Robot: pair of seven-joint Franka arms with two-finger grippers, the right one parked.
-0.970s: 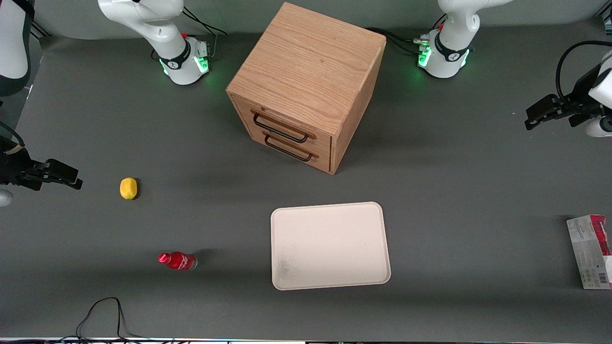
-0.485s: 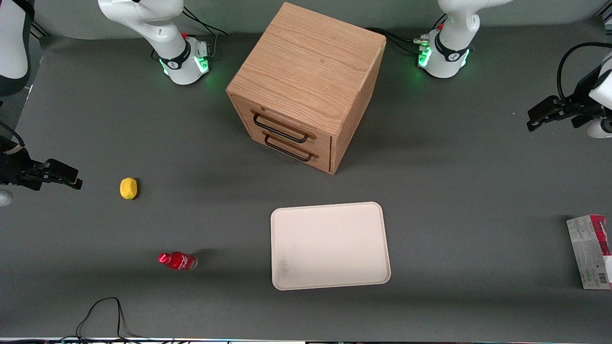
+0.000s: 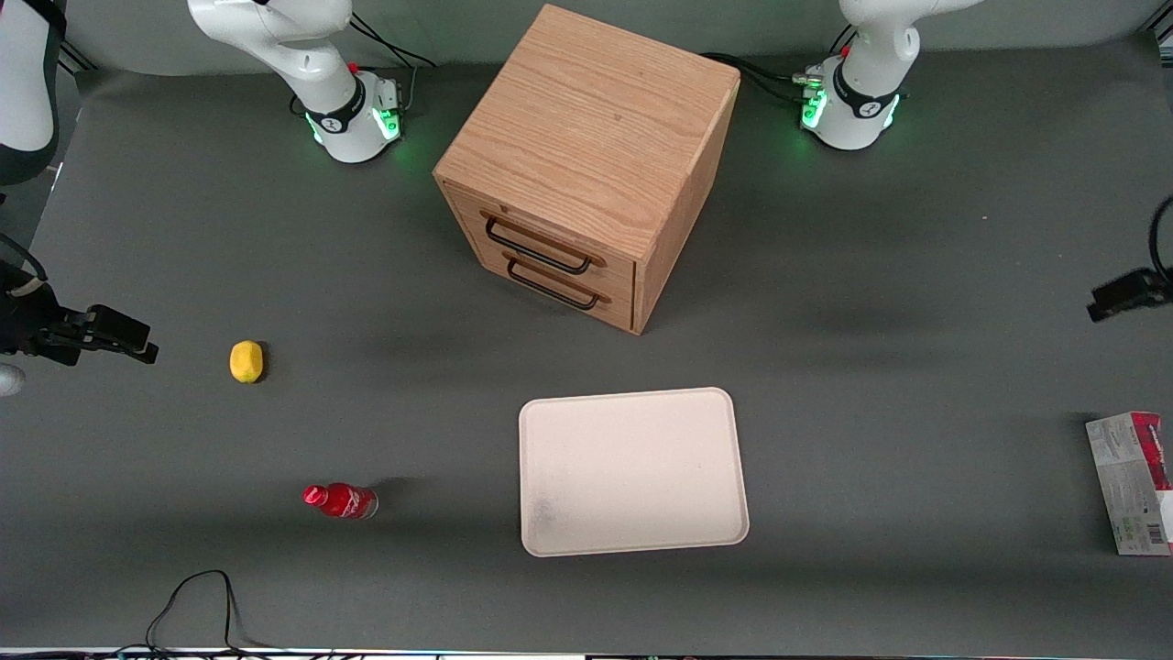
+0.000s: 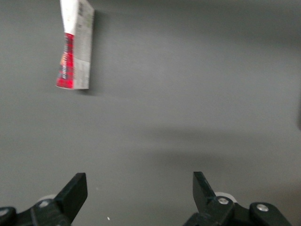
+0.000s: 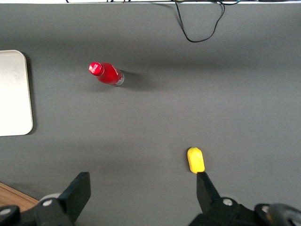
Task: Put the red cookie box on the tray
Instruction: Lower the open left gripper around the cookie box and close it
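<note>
Front view, right edge: gripper [image 3: 1129, 295] open and empty above bare table, heading down toward red cookie box.

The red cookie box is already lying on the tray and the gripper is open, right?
Not quite. In the front view the red cookie box lies on the table, toward the working arm's end, apart from the tray. The gripper is open, above bare table.

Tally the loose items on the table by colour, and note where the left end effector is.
Red: 2, red cookie box, small bottle
Yellow: 1, lemon
Cream-white: 1, tray
Wood: 1, drawer cabinet
Total: 5
Left end effector: open, above bare table, apart from the box.
</note>
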